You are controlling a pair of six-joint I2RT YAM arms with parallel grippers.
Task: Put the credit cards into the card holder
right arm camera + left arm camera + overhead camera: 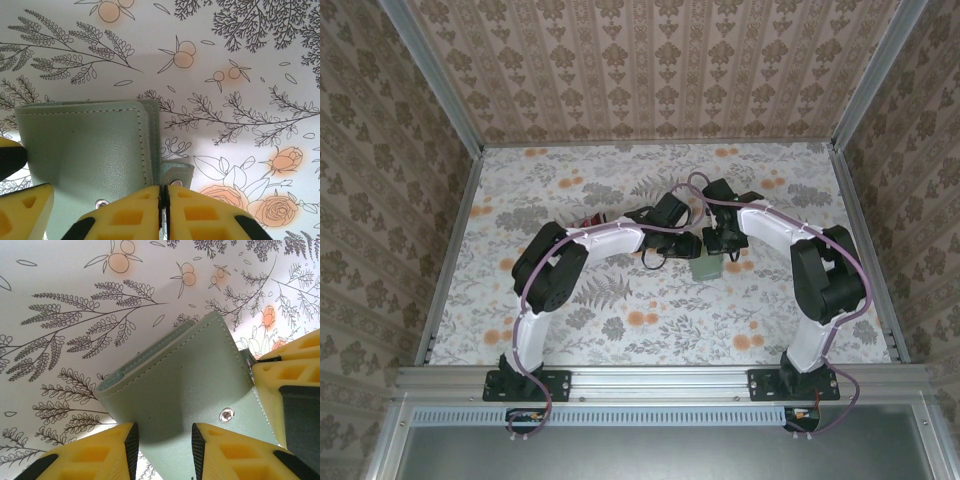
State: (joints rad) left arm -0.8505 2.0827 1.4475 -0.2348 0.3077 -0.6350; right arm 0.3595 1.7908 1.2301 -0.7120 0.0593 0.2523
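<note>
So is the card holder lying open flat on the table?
No, the card holder is folded shut, its grey-green cover outward, on the table under the left gripper's parted fingers.

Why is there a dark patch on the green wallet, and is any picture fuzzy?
Left wrist view: the end effector shades the card holder. Right wrist view: sharp, with soft shadow under the holder's edge. Top view: even light, small details too tiny to judge.

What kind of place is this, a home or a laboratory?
Probably a laboratory test cell: patterned paper walls on an aluminium frame enclose a floral table with two bolted arms handling a card holder.
</note>
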